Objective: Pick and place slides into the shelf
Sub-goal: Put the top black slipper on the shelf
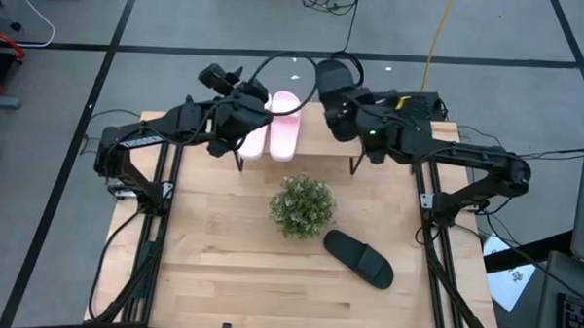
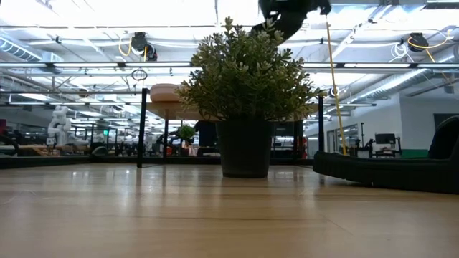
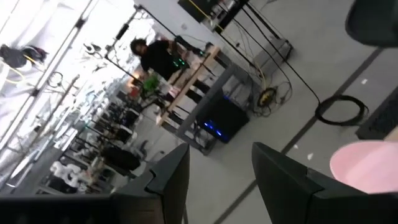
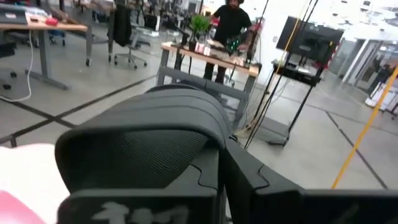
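The left tool hangs over the pale pink slides at the tabletop's twelve o'clock edge, its fingers spread apart with nothing between them. The pink pair lies side by side on the shelf, smooth and rounded, toes toward six o'clock; the left one is mostly hidden under the arm. To its right, the right tool is clamped on a matte black slide with a wide ribbed strap, held above the shelf's right half. The shelf's pale wooden board shows clearly to the right of the pink pair, as do its thin black legs. At centre stands a bushy green plant. The second black slide lies flat at about five o'clock, probably sole down.
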### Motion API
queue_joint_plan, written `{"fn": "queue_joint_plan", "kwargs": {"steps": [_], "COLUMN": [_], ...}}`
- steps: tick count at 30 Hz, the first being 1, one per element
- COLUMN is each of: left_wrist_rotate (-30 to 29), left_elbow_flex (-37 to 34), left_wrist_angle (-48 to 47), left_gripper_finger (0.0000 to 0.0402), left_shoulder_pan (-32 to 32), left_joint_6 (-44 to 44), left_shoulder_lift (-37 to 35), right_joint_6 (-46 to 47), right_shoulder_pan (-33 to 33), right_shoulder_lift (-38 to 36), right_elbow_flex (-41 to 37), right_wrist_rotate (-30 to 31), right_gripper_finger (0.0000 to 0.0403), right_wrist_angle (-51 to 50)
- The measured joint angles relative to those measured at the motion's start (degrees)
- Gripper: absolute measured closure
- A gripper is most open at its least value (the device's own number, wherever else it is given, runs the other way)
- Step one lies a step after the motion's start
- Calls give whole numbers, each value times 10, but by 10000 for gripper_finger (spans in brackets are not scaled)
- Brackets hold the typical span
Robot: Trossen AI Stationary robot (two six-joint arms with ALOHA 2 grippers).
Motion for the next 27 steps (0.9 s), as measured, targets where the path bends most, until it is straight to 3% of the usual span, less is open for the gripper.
{"fn": "queue_joint_plan", "kwargs": {"steps": [11,18,23,27], "left_wrist_rotate": [69,90,121,145], "left_elbow_flex": [-1,-1,-1,-1], "left_wrist_angle": [-134,-203,-206,-205], "left_gripper_finger": [220,220,220,220], "left_shoulder_pan": [19,46,70,86], "left_joint_6": [-114,-169,-180,-180], "left_shoulder_lift": [-1,-2,-2,-2], "right_joint_6": [108,255,328,349], "right_shoulder_pan": [-23,-38,-40,-40], "right_shoulder_lift": [70,74,74,73], "right_elbow_flex": [0,0,-1,-24], "right_wrist_rotate": [15,14,13,11], "right_gripper_finger": [403,403,403,403], "right_wrist_angle": [-29,-161,-234,-234]}}
